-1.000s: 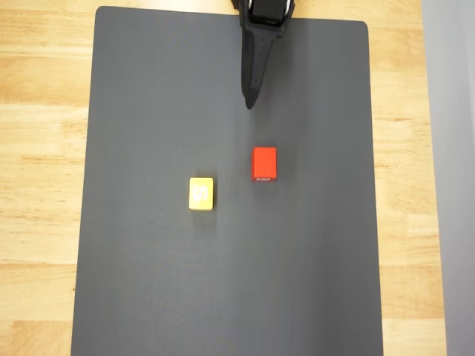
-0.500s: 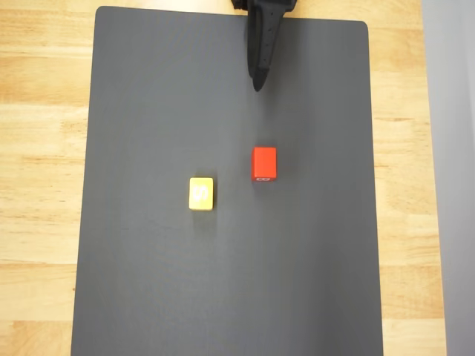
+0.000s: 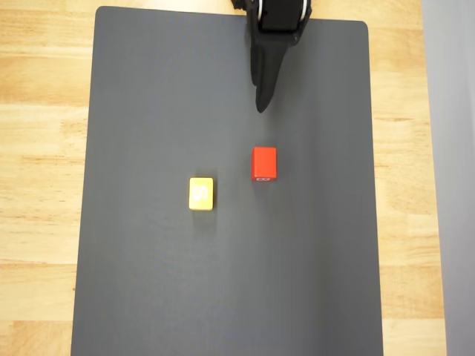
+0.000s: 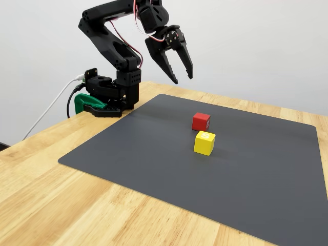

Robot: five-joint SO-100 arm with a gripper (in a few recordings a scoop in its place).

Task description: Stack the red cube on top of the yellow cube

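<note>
The red cube (image 3: 264, 163) (image 4: 201, 121) rests on the dark grey mat (image 3: 148, 282) (image 4: 128, 148), near its middle. The yellow cube (image 3: 201, 193) (image 4: 205, 142), with a faint white mark on top, sits apart from it: down and left in the overhead view, nearer the camera in the fixed view. My black gripper (image 3: 260, 104) (image 4: 183, 78) hangs high in the air over the mat's far end, fingers pointing down toward the red cube. In the fixed view its jaws stand apart with nothing between them.
The mat lies on a wooden table (image 3: 37, 148) (image 4: 61, 205). The arm's base (image 4: 110, 97) is clamped at the table's far left edge with cables trailing off. A grey wall (image 4: 256, 46) stands behind.
In the overhead view the gripper first drew back toward the mat's top edge, then reached out again a little further right. Both cubes stayed put.
</note>
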